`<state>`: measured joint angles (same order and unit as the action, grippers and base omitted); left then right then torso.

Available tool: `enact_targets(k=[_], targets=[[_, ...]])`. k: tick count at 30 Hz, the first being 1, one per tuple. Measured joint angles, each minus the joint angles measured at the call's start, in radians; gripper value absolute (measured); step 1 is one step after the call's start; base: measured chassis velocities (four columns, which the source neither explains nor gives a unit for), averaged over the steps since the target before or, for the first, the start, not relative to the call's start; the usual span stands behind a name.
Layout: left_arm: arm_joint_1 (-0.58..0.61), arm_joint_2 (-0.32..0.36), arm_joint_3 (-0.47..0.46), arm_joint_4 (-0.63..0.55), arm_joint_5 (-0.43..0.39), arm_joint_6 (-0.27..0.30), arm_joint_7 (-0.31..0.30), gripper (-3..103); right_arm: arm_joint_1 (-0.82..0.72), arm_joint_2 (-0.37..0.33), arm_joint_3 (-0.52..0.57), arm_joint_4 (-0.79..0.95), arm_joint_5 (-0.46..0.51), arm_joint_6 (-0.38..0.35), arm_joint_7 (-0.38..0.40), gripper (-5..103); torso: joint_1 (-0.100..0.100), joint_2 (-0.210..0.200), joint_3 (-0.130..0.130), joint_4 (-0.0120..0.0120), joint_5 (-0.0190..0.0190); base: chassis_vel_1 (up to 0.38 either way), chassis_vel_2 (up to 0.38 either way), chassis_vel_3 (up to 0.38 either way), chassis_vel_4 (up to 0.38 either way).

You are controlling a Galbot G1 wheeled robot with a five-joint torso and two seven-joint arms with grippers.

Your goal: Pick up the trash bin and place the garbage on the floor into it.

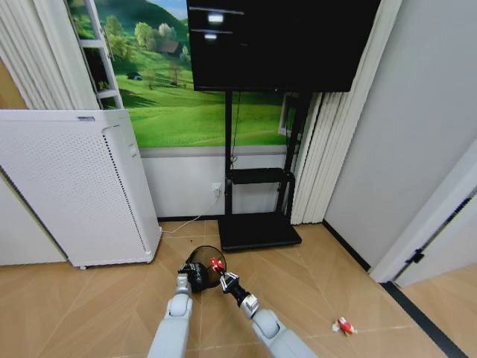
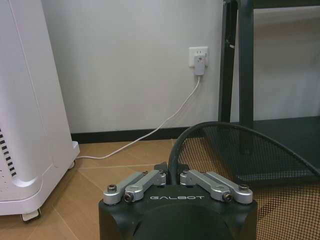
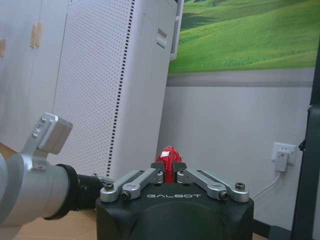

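Head view: left pincer (image 1: pixel 195 273) grips the trash bin (image 1: pixel 211 262) rim; right pincer (image 1: pixel 221 277) pinches a red wrapper (image 1: pixel 216 263) above that bin.

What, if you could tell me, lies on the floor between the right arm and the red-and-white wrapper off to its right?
In the head view, that stretch of floor between the right arm and the wrapper is bare parquet.

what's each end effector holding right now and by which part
Left end effector grips the trash bin by its top rim. Right end effector pinches a crumpled red wrapper by its lower end.
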<state>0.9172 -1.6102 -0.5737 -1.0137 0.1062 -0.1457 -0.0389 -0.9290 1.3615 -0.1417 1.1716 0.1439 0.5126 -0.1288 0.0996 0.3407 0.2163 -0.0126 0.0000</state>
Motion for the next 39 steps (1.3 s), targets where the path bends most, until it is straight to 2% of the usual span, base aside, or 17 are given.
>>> enact_targets(k=[6, 9, 10, 11, 12, 14, 16, 17, 18, 21, 22, 24, 26, 28, 30, 33, 39], targets=[[0.018, 0.001, 0.027, -0.042, -0.016, 0.005, 0.003, 6, 0.021, 0.033, -0.039, -0.049, -0.005, 0.0, -0.003, 5, 0.0, 0.0, 0.0, 0.0, 0.0002, 0.0, 0.0, 0.0, 0.0], [0.025, 0.001, 0.041, -0.064, -0.03, 0.013, 0.003, 6, 0.025, 0.044, -0.042, -0.061, -0.008, -0.004, -0.001, 8, 0.0, 0.0, 0.0, -0.0001, -0.0001, 0.0, 0.0, 0.0, 0.0], [0.028, 0.001, 0.045, -0.071, -0.034, 0.016, 0.003, 6, 0.026, 0.049, -0.043, -0.067, -0.012, -0.006, 0.005, 14, 0.0, 0.0, 0.0, -0.0002, -0.0002, 0.0, 0.0, 0.0, 0.0], [0.028, 0.001, 0.045, -0.071, -0.034, 0.016, 0.003, 6, 0.026, 0.049, -0.043, -0.067, -0.012, -0.006, 0.005, 14, 0.0, 0.0, 0.0, -0.0002, -0.0002, 0.0, 0.0, 0.0, 0.0], [0.032, 0.002, 0.05, -0.081, -0.039, 0.018, 0.003, 6, 0.032, 0.053, -0.043, -0.079, -0.017, -0.006, 0.013, 25, 0.0, 0.0, 0.0, -0.0002, -0.0001, 0.0, 0.0, 0.0, 0.0], [0.035, 0.002, 0.053, -0.088, -0.044, 0.02, 0.002, 6, 0.042, 0.056, -0.042, -0.096, -0.021, -0.005, 0.018, 35, 0.0, 0.0, 0.0, -0.0001, 0.0, 0.0, 0.0, 0.0, 0.0], [0.036, 0.002, 0.054, -0.089, -0.045, 0.02, 0.002, 6, 0.047, 0.057, -0.041, -0.101, -0.022, -0.004, 0.02, 35, 0.0, 0.0, 0.0, -0.0001, -0.0001, 0.0, 0.0, 0.0, 0.0], [0.037, 0.002, 0.054, -0.089, -0.045, 0.02, 0.002, 6, 0.055, 0.057, -0.036, -0.109, -0.023, -0.002, 0.022, 41, 0.0, 0.0, 0.0, -0.0001, -0.0001, 0.0, 0.0, 0.0, 0.0], [0.037, 0.002, 0.054, -0.089, -0.045, 0.02, 0.002, 6, 0.055, 0.057, -0.036, -0.109, -0.023, -0.002, 0.022, 41, 0.0, 0.0, 0.0, -0.0001, -0.0001, 0.0, 0.0, 0.0, 0.0], [0.039, 0.002, 0.052, -0.089, -0.045, 0.02, 0.001, 6, 0.066, 0.058, -0.027, -0.119, -0.023, 0.003, 0.029, 58, 0.0, 0.0, 0.0, 0.0, 0.0001, 0.0, 0.0, 0.0, 0.0], [0.039, 0.002, 0.052, -0.089, -0.045, 0.02, 0.001, 6, 0.066, 0.058, -0.027, -0.119, -0.023, 0.003, 0.029, 58, 0.0, 0.0, 0.0, 0.0, 0.0001, 0.0, 0.0, 0.0, 0.0], [0.045, 0.002, 0.048, -0.089, -0.046, 0.02, 0.0, 6, 0.074, 0.065, -0.007, -0.137, -0.04, 0.028, 0.037, 69, 0.0, 0.0, 0.0, 0.0, 0.0, 0.0, 0.0, 0.0, 0.0], [0.053, 0.002, 0.042, -0.094, -0.045, 0.02, 0.0, 6, 0.083, 0.07, 0.028, -0.166, -0.046, 0.062, -0.007, 79, 0.0, 0.0, 0.0, 0.0, 0.0, 0.0, 0.0, 0.0, 0.0], [0.055, 0.002, 0.041, -0.095, -0.045, 0.019, 0.0, 6, 0.084, 0.07, 0.032, -0.17, -0.042, 0.066, -0.019, 79, 0.0, 0.0, 0.0, 0.0, 0.0, 0.0, 0.0, 0.0, 0.0], [0.059, 0.002, 0.031, -0.098, -0.044, 0.018, 0.0, 6, 0.094, 0.063, 0.048, -0.188, -0.02, 0.082, -0.052, 90, 0.0, 0.0, 0.0, 0.0, 0.0, 0.0, 0.0, 0.0, 0.0], [0.06, 0.002, 0.025, -0.098, -0.043, 0.018, 0.0, 6, 0.1, 0.057, 0.055, -0.197, -0.018, 0.085, -0.055, 98, 0.0, 0.0, 0.0, 0.0, 0.0, 0.0, 0.0, 0.0, 0.0], [0.06, 0.002, 0.027, -0.106, -0.047, 0.017, -0.002, 6, 0.096, 0.049, 0.061, -0.199, -0.021, 0.086, -0.047, 100, 0.0, 0.0, 0.0, 0.0, 0.0, 0.0, 0.0, 0.0, 0.0]])
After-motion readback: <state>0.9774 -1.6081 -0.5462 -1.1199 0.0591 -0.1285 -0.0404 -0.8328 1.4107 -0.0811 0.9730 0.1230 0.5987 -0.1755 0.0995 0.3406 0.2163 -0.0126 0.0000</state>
